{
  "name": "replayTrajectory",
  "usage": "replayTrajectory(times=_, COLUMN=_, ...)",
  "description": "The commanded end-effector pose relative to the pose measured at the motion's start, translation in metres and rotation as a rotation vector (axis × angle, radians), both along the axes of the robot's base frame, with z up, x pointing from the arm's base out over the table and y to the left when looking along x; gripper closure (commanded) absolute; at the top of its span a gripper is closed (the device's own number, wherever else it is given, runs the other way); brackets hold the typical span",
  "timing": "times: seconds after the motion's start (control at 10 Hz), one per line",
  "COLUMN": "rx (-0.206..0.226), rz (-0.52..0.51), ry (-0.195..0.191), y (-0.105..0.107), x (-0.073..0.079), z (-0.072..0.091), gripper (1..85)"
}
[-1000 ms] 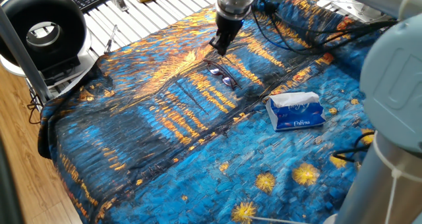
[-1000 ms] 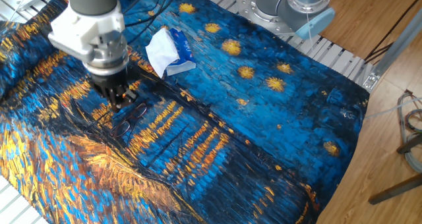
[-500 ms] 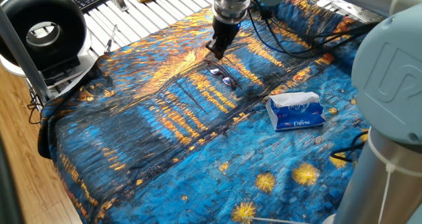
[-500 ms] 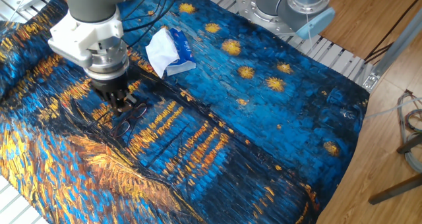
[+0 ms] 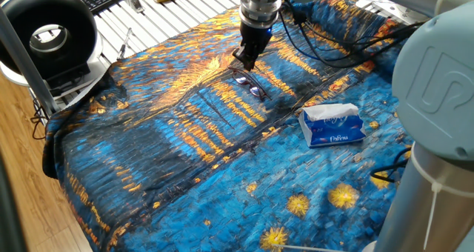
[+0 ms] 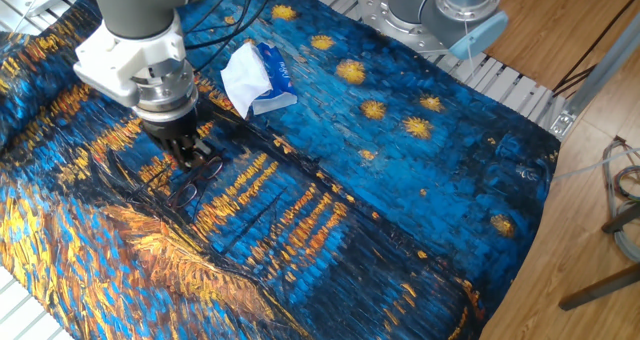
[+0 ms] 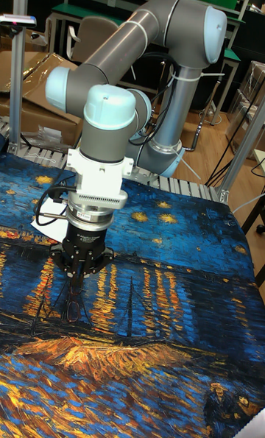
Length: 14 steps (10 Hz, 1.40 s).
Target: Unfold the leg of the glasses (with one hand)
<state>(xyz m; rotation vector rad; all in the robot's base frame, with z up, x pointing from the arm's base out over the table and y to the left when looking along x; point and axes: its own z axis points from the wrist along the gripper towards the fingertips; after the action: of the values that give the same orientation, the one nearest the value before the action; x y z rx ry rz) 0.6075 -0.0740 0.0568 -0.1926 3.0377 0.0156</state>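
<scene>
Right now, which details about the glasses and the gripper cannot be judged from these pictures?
- Glasses: in all views too small and thin to tell whether the legs are folded.
- Gripper: fingertips look close together, but contact with the frame is unclear; in the tall fixed view its body hides this.
- Tissue pack: mostly hidden behind the arm in the tall fixed view.

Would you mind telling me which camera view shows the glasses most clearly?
One fixed view: the glasses lie unobstructed on the cloth, just in front of the tool. The other fixed view shows them dark against the pattern, below the tool. In the tall view they barely show beneath the fingertips.
</scene>
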Motion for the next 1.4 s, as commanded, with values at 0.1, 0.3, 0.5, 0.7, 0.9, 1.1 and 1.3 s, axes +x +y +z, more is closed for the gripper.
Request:
replayTrajectory(times=0.1, rx=0.0, rz=0.023, ry=-0.017, y=-0.001, x=0.004, z=0.001, gripper=62.3)
replayTrajectory(times=0.3, rx=0.018, rz=0.04, ry=-0.036, y=0.004, x=0.011, z=-0.003, gripper=60.0)
replayTrajectory(times=0.5, rx=0.023, rz=0.06, ry=-0.053, y=0.001, x=0.017, z=-0.014, gripper=58.3)
replayTrajectory(times=0.7, rx=0.027, rz=0.061, ry=-0.067, y=0.004, x=0.02, z=-0.024, gripper=56.7)
replayTrajectory(times=0.9, rx=0.023, rz=0.064, ry=-0.067, y=0.005, x=0.021, z=-0.026, gripper=56.7)
replayTrajectory(times=1.1, rx=0.022, rz=0.07, ry=-0.069, y=0.004, x=0.023, z=-0.028, gripper=57.0)
replayTrajectory(times=1.3, rx=0.022, rz=0.076, ry=-0.072, y=0.003, x=0.026, z=-0.031, gripper=57.0)
